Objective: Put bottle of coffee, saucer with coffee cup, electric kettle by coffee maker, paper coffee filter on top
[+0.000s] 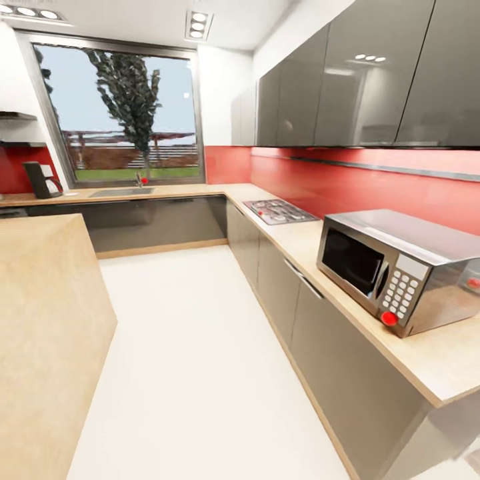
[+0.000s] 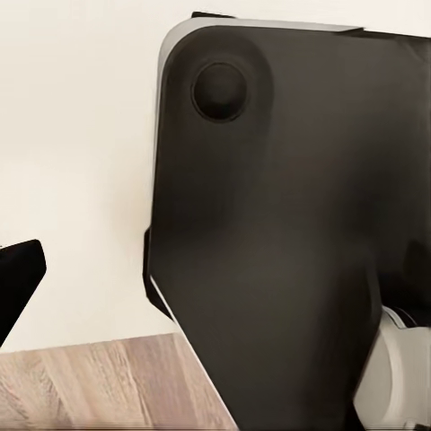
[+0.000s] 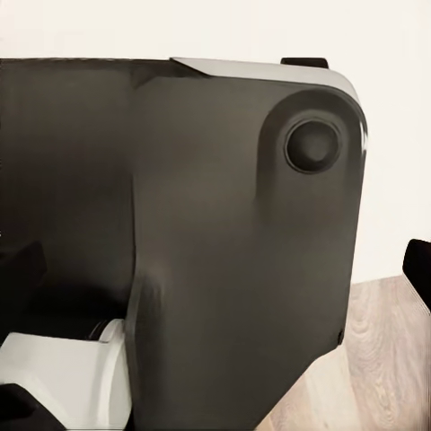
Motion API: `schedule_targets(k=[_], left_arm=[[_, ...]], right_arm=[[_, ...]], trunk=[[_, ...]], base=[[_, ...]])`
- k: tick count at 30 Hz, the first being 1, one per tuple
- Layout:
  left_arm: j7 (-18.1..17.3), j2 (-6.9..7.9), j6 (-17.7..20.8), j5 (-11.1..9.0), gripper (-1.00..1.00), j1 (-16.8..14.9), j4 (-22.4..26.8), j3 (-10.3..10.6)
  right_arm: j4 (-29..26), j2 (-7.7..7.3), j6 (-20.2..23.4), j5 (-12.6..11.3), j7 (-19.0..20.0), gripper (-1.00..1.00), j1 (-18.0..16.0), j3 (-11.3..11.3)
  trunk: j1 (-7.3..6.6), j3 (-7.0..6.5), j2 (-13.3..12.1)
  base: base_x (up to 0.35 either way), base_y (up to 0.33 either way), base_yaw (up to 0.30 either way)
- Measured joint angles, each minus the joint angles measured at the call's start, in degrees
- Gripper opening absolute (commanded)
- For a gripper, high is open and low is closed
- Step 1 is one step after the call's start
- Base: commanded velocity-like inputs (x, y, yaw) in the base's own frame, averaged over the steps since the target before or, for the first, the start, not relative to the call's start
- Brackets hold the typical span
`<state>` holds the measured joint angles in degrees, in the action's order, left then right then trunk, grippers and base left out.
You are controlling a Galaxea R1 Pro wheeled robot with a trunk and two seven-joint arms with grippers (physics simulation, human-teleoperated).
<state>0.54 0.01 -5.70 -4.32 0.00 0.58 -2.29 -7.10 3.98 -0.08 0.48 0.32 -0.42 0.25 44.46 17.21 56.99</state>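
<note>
The black coffee maker point(image 1: 41, 180) stands on the far countertop point(image 1: 180, 191) at the left, beside the window. Two dark wall shelves point(image 1: 17, 117) hang above it against the red wall; what they hold is too small to tell. In the left wrist view a dark fingertip point(image 2: 16, 280) pokes in at the edge, in front of a large black panel of my own body point(image 2: 269, 233). The right wrist view has another dark fingertip point(image 3: 418, 269) beside the same kind of black panel point(image 3: 197, 224). From these views I cannot tell how far either pair of jaws stands apart.
A silver microwave point(image 1: 393, 267) sits on the right counter, with a gas hob point(image 1: 279, 211) beyond it. A sink point(image 1: 122, 192) lies under the window. A wooden island point(image 1: 40, 320) stands close on my left. White floor point(image 1: 193, 347) runs between island and right-hand cabinets.
</note>
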Motion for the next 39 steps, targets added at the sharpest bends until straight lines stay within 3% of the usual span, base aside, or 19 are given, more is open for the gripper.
schedule_targets(k=[39], left_arm=[[0.01, 0.00, -0.02, 0.00, 1.00, 0.00, -0.01, 0.00]], right_arm=[[0.00, -0.03, 0.00, 0.00, -0.03, 1.00, 0.00, 0.00]], trunk=[[-8.58, -7.02, -15.67]], base=[[0.000, 0.000, 0.259]])
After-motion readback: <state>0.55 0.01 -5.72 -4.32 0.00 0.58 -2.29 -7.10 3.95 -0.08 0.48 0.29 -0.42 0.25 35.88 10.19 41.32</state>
